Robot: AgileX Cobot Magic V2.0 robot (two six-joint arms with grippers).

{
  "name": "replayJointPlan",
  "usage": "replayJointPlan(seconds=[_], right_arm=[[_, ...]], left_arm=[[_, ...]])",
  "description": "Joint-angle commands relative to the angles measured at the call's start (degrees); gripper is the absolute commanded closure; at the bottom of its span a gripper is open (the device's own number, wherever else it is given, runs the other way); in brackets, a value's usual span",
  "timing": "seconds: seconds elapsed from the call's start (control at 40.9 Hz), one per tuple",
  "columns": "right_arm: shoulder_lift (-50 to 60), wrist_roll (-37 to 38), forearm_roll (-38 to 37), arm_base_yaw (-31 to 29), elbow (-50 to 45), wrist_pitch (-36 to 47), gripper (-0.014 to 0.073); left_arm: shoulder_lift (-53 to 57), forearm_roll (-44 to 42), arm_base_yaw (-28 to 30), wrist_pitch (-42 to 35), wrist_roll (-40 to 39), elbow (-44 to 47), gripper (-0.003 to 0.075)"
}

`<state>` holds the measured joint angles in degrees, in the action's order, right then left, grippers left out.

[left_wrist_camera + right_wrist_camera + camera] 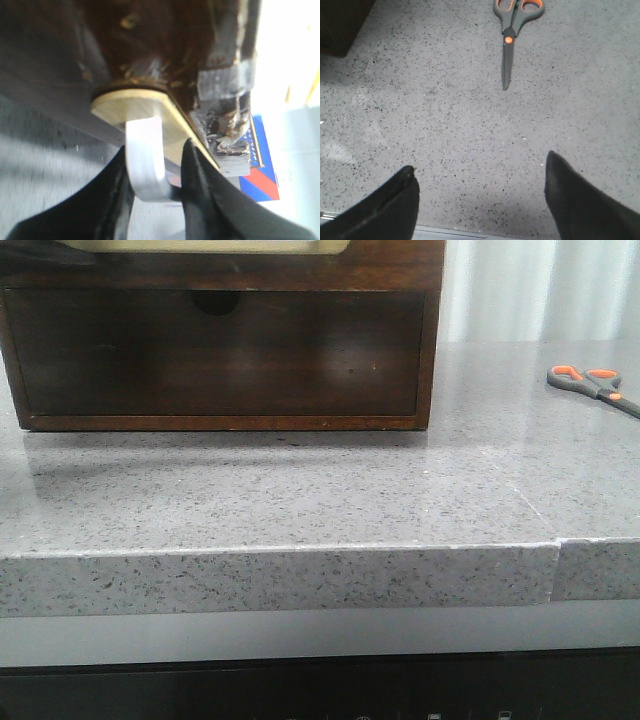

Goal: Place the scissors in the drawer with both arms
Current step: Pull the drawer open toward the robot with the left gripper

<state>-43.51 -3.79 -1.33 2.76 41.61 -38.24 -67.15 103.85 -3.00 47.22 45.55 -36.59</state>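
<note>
The scissors (597, 385) lie flat on the grey counter at the far right, with grey handles and orange-lined loops. They also show in the right wrist view (512, 30), blades pointing toward my open, empty right gripper (480, 164), which hovers over bare counter short of them. The drawer (165, 60) is reddish-brown wood with a pale gold-rimmed panel (117, 106); only a sliver of that panel (220, 245) shows at the top of the front view. My left gripper (155, 150) is at the drawer's cut-out finger notch (145, 165). Only part of my left gripper shows in the front view, at the top left.
A plain dark drawer front with a semicircular notch (215, 350) fills the lower part of the wooden cabinet standing at the back left of the counter (300, 490). The counter's front edge (280, 575) runs across the view. A blue and red object (260, 175) lies beyond the cabinet.
</note>
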Motion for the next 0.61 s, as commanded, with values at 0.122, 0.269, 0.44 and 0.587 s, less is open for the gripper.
replayJointPlan(seconds=[0.122,0.269,0.44,0.587], right_arm=[[0.0,-0.1,-0.6,-0.4,1.8,3.7,0.0043],[0.0,-0.1,-0.6,-0.4,1.8,3.7,0.0043],[0.0,-0.1,-0.6,-0.4,1.8,3.7,0.0043],[0.0,-0.1,-0.6,-0.4,1.8,3.7,0.0043]], left_arm=[[15.9,2.7,0.0,6.9,3.7,8.3,0.0616],[21.6,2.7,0.0,5.2,3.7,11.7,0.0616],[22.9,2.0,0.0,3.7,3.7,12.1,0.0544],[22.4,2.0,0.0,3.7,3.7,12.1,0.0305]])
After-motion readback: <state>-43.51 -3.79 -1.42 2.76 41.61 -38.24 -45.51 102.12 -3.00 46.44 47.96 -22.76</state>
